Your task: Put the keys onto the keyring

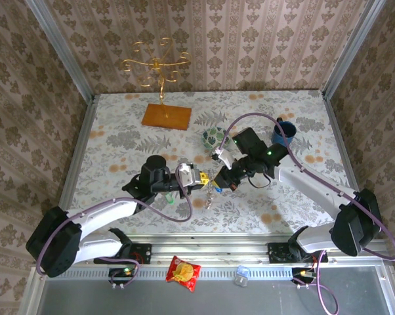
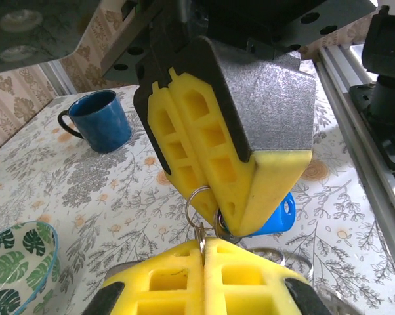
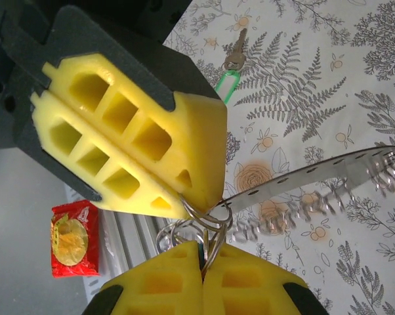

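The two grippers meet tip to tip above the middle of the table, my left gripper point(image 1: 201, 178) and my right gripper point(image 1: 222, 176). In the left wrist view my left gripper point(image 2: 203, 241) is shut on the keyring point(image 2: 199, 200), a thin silver wire loop. The blue key point(image 2: 281, 214) pokes out from the tips of the right fingers point(image 2: 210, 151). My right gripper point(image 3: 203, 248) is shut, with wire loops of the keyring point(image 3: 207, 220) running into its gap. The green key point(image 3: 231, 67) lies loose on the cloth beyond.
A perforated metal strip with a chain point(image 3: 315, 190) dangles from the rings. A green-patterned bowl point(image 1: 212, 136) and a blue mug point(image 1: 283, 131) stand behind the grippers. A wooden board point(image 1: 166, 117) with a gold stand is at the back. A red snack packet point(image 1: 184, 272) lies on the front rail.
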Tool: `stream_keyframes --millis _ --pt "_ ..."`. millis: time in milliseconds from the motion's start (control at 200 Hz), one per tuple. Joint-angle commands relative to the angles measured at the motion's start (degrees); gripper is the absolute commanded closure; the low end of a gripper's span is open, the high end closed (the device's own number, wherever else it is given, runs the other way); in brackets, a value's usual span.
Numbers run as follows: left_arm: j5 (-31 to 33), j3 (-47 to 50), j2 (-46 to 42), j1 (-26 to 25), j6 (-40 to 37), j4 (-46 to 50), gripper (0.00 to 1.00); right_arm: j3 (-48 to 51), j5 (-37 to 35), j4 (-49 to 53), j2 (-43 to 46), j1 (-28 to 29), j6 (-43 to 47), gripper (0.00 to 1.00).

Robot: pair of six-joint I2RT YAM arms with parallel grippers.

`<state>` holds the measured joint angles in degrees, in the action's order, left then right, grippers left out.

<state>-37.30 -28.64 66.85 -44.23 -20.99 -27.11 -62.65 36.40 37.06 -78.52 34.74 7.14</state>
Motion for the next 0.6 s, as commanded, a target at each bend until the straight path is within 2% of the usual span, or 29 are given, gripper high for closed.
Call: stream_keyframes --millis 0,115,315,445,595 --pt "2.46 0.74 0.28 -1.37 0.27 -5.46 1.0 0.84 2.91 -3.53 -0.84 -0.11 -1.58 1.0" --pt "5.48 2.89 1.92 -1.48 0.79 -9.84 1.0 2.58 2.44 -5.92 -0.75 -0.2 -2.45 0.99" --pt "6.94 6.45 6.26 -2.42 4.05 -19.3 1.0 6.69 2.1 -13.11 -3.04 -0.19 -5.9 0.95" --pt "7.76 8.42 8.39 -2.78 4.97 -23.13 1.0 8.3 -0.09 -14.71 -3.33 -0.2 -6.66 0.85" --pt "8.73 9.31 8.66 -2.79 5.59 -25.22 1.0 8.8 -4.37 -13.11 -3.1 -0.29 -6.21 0.6"
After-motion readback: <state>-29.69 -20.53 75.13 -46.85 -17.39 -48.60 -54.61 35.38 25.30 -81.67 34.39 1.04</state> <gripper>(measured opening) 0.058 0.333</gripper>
